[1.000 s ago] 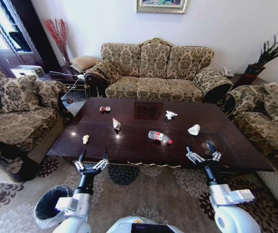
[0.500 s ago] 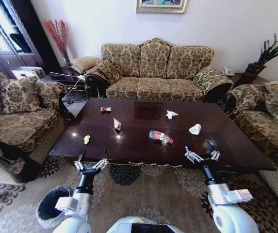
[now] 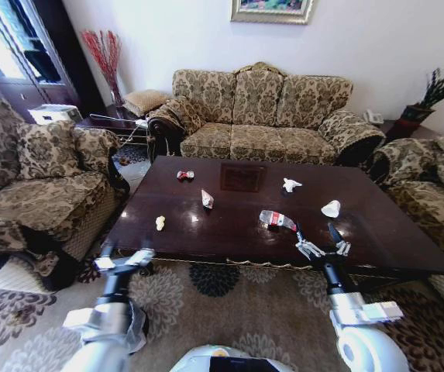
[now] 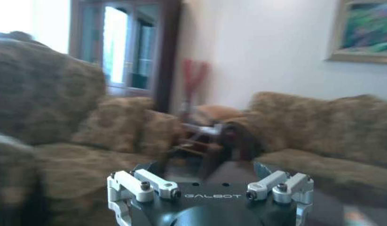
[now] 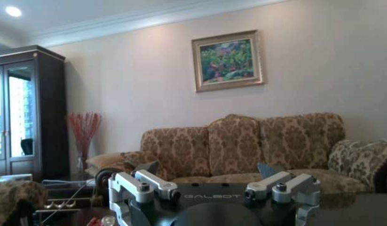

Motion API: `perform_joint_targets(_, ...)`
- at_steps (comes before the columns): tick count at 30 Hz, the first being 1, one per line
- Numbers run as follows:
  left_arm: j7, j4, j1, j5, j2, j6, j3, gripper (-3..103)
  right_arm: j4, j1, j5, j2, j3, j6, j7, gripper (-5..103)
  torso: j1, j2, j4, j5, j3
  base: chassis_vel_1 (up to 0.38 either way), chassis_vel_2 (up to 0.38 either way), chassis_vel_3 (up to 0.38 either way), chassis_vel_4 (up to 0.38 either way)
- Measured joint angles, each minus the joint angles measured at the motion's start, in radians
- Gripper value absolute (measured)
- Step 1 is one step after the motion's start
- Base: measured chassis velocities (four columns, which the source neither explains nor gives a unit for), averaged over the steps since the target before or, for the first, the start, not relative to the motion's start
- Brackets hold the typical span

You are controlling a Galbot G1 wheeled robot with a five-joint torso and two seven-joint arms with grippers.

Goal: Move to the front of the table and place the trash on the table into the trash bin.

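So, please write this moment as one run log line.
left gripper: open, off table | right gripper: open, empty, near edge | bottle: on table

The table [image 3: 229,225] carries a bottle [image 3: 277,220], tissues [image 3: 331,208] and wrappers [image 3: 185,175].

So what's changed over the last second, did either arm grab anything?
No grab. The whole head view shifted, so the camera moved. The left gripper swung out to the robot's left, off the table edge. The right gripper stayed open over the near edge; the bottle and other trash lie as before.
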Motion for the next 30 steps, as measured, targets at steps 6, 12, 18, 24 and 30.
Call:
perform_joint_targets(6,-0.118,0.175,-0.043,-0.114,0.042,0.018,-0.285,99,0.000,0.010,0.012,0.000,0.004,-0.014,0.010,100,0.000,0.000,0.0003,0.0004,0.000,0.000,0.000,0.000,0.000)
perform_joint_targets(12,-0.156,0.402,-0.093,-0.197,0.119,0.053,-0.413,99,-0.003,-0.004,0.027,0.003,0.000,-0.012,0.003,100,0.000,0.000,0.0001,-0.0002,0.000,0.000,0.000,0.000,0.000)
perform_joint_targets(18,-0.052,0.728,-0.103,-0.141,0.269,0.025,-0.432,99,0.004,-0.002,0.066,-0.028,0.010,-0.012,-0.006,100,0.000,0.000,-0.0001,-0.0001,0.000,0.000,0.000,0.000,0.000)
perform_joint_targets(24,0.213,1.120,-0.128,-0.159,0.399,0.011,-0.350,98,0.015,0.021,0.087,-0.048,0.011,-0.019,-0.004,100,0.000,0.000,0.0003,-0.0014,0.000,0.000,0.000,0.000,0.000)
perform_joint_targets(30,0.450,1.201,-0.102,-0.123,0.453,0.097,-0.300,97,-0.004,0.004,0.083,-0.039,0.013,-0.015,-0.016,100,0.000,0.000,0.0001,0.0004,0.000,0.000,0.000,0.000,0.000)
